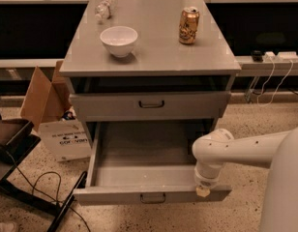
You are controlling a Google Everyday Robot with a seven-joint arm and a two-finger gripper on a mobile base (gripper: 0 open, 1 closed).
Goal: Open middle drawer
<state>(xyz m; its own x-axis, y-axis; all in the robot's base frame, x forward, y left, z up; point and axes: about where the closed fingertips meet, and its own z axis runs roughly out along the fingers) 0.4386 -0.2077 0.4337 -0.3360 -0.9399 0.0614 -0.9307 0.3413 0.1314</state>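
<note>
The middle drawer (pixel 139 173) stands pulled far out of the grey cabinet, and its plain grey inside shows. Its flat front (pixel 110 195) carries a small dark wire handle (pixel 153 197) at centre. The taller-fronted top drawer (pixel 110 106) above it is closed. The lowest drawer is hidden beneath the open one. My white arm (pixel 245 151) reaches in from the right. My gripper (pixel 203 191) points down at the right end of the open drawer's front rim, to the right of the handle.
On the cabinet top (pixel 154 57) stand a white bowl (pixel 119 40), a gold can (pixel 188 25) and a lying plastic bottle (pixel 104 8). A cardboard box (pixel 42 98) and a white carton (pixel 67 140) sit left of the cabinet. Cables (pixel 35 182) and a dark stand (pixel 8 141) lie on the floor at left.
</note>
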